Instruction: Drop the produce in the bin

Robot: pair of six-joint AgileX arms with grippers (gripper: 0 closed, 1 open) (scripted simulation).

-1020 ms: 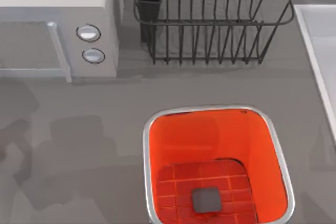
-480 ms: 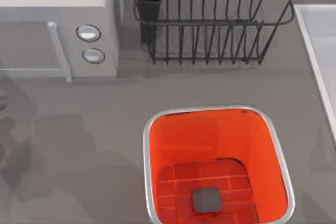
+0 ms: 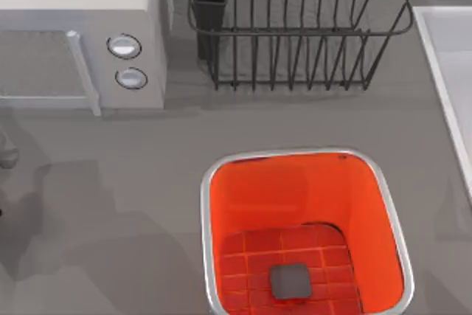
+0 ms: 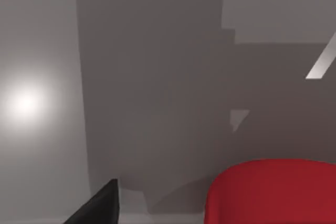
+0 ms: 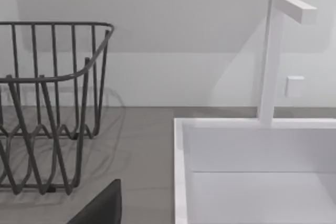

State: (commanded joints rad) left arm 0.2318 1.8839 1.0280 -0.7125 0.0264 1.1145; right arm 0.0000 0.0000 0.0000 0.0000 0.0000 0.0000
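The bin (image 3: 208,204) stands at the front of the table, right of the middle. It is deep and square with a silver rim, an orange-red inside and a gridded floor with a small grey square; nothing lies in it. In the left wrist view a red rounded thing, the produce (image 4: 270,195), sits very close to the camera beside a dark part of my left gripper (image 4: 100,208), over grey tabletop. A grey bit of my left arm (image 3: 6,154) shows at the table's left edge. A dark part of my right gripper (image 5: 102,208) hangs near the rack and sink.
A pale microwave (image 3: 81,27) with two round knobs fills the back left. A black wire dish rack (image 3: 295,27) with a dark cup stands at the back middle. A white sink (image 3: 450,71) with a white tap (image 5: 273,56) lies along the right side.
The arm shadows on the left part of the table have shifted toward the left edge. A grey bit of the left arm has come into sight there. The bin has not moved.
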